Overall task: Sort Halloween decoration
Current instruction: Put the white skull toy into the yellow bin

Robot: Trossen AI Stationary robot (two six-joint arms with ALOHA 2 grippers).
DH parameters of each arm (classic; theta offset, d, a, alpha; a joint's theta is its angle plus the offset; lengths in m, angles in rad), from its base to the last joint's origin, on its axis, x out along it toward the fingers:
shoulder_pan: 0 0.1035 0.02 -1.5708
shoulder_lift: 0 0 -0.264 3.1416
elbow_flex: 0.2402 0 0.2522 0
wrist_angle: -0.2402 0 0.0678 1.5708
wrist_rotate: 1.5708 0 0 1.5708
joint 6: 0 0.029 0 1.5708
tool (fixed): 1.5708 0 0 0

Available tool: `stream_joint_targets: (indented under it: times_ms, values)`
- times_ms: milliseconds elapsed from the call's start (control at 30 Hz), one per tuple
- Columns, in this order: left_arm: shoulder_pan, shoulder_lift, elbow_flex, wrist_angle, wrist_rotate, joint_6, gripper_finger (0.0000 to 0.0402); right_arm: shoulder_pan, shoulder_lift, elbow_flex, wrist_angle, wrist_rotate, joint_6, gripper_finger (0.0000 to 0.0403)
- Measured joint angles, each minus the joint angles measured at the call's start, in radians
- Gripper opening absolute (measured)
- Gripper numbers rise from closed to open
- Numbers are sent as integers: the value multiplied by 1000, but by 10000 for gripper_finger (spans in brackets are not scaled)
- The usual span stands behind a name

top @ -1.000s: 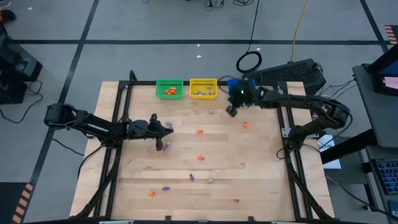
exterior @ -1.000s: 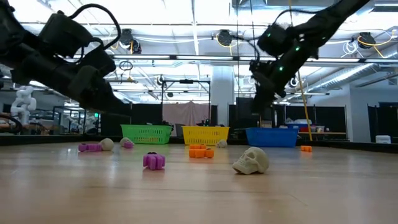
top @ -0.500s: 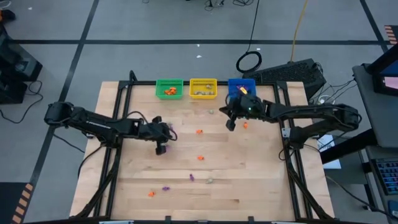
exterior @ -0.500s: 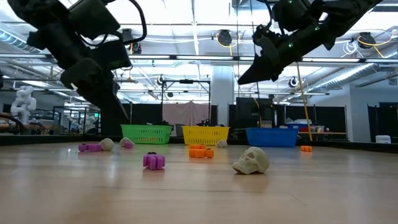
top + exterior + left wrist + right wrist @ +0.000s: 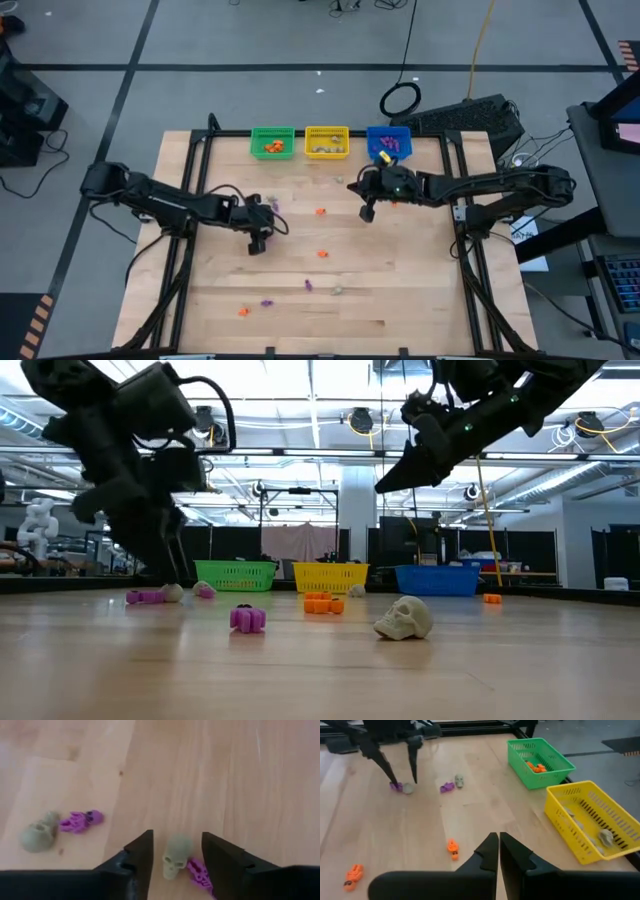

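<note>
Two pincers are at work on the counter (image 5: 420,300): the left pincer (image 5: 176,851) stands open, astride a pale skull (image 5: 174,858) with a purple trinket (image 5: 199,871) touching it, toward the left edge. Next it should drop, close on the skull alone and carry it to the yellow basket (image 5: 326,141). The right pincer (image 5: 498,845), closed and empty, hovers mid-counter near an orange trinket (image 5: 452,848).

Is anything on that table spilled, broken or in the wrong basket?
Nothing looks broken or missorted. Orange pieces lie in the green basket, pale ones in the yellow basket. Loose trinkets dot the wooden table, awaiting sorting. The open left gripper straddles a pale skull beside a purple trinket.
</note>
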Motion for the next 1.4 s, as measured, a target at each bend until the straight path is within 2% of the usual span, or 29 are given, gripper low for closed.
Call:
stream_joint_targets:
  times_ms: [133,267,400,667,800,933,1233,1400]
  values:
    - [1,47,0,1,10,7,183,17,0,0,6,0,-1,4]
    - [1,83,1,12,10,30,177,27,0,0,12,2,-4,4]
    - [0,106,1,55,16,41,148,35,0,0,21,3,-5,4]
    - [2,110,1,77,10,60,54,35,0,0,22,3,-8,4]
    - [13,109,1,93,-6,58,51,35,0,0,22,3,-8,4]
    - [46,108,19,127,-8,50,50,35,0,0,22,3,-8,4]
    - [173,107,158,134,-19,61,38,35,0,0,24,3,-29,4]
    - [268,107,219,140,-19,87,9,35,0,1,39,0,-27,4]
